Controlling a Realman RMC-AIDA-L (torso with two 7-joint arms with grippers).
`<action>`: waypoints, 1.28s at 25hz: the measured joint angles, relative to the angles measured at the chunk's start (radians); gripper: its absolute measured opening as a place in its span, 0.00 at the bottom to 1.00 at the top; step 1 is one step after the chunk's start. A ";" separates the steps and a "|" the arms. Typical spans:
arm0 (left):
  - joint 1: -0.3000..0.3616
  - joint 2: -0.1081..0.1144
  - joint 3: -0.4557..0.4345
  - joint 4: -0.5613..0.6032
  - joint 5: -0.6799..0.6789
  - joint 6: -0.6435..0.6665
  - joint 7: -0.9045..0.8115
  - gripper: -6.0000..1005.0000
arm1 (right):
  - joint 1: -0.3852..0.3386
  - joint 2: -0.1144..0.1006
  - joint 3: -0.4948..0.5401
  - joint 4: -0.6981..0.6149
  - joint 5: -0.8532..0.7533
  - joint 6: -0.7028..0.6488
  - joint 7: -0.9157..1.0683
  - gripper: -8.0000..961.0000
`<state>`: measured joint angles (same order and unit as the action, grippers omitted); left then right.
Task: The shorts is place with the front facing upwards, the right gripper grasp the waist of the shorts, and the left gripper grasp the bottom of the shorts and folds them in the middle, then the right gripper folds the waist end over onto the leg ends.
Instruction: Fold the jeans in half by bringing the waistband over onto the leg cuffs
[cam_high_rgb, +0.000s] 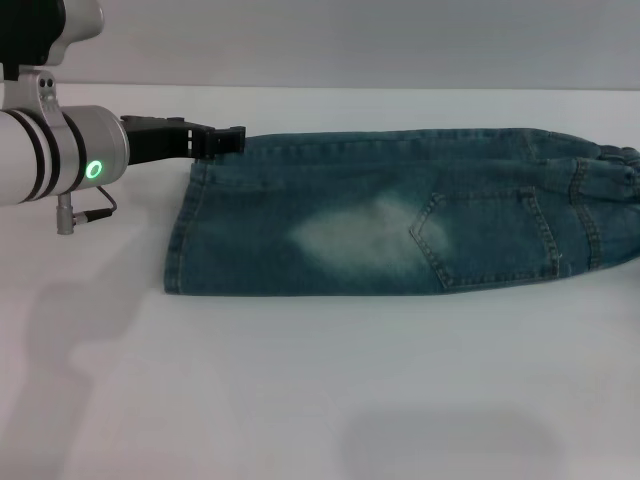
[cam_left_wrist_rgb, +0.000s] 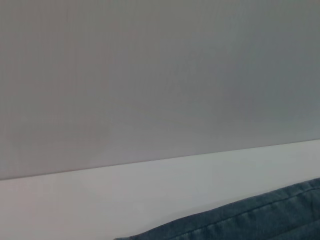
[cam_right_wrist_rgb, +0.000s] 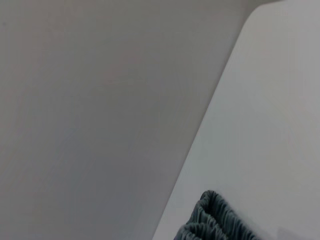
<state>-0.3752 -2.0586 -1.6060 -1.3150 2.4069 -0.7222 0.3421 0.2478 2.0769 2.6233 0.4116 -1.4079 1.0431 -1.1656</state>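
The blue denim shorts (cam_high_rgb: 400, 215) lie flat on the white table, folded lengthwise into one long band. The leg ends (cam_high_rgb: 185, 225) point left. The gathered waist (cam_high_rgb: 618, 165) runs off the right edge of the head view. My left gripper (cam_high_rgb: 232, 140), with its green ring, reaches in from the left and sits at the far corner of the leg ends, held clear above the denim. A strip of the shorts (cam_left_wrist_rgb: 260, 215) shows in the left wrist view. The ruffled waist (cam_right_wrist_rgb: 220, 220) shows in the right wrist view. My right gripper is out of view.
The white table (cam_high_rgb: 300, 380) stretches in front of the shorts, and its far edge (cam_high_rgb: 350, 88) meets a grey wall. A soft shadow falls on the table near the front.
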 joint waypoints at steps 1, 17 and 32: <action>0.001 0.000 0.000 0.000 -0.001 0.000 0.000 0.85 | 0.002 0.000 -0.002 -0.002 0.000 -0.001 -0.001 0.66; 0.012 -0.002 0.024 -0.002 -0.013 0.006 0.000 0.85 | 0.076 -0.017 -0.016 -0.016 -0.060 -0.046 0.051 0.64; 0.019 -0.002 0.051 -0.010 -0.043 0.029 0.012 0.85 | 0.071 -0.014 -0.006 -0.006 -0.073 -0.058 0.056 0.30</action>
<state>-0.3560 -2.0601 -1.5545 -1.3254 2.3635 -0.6932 0.3542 0.3183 2.0632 2.6170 0.4055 -1.4813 0.9854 -1.1098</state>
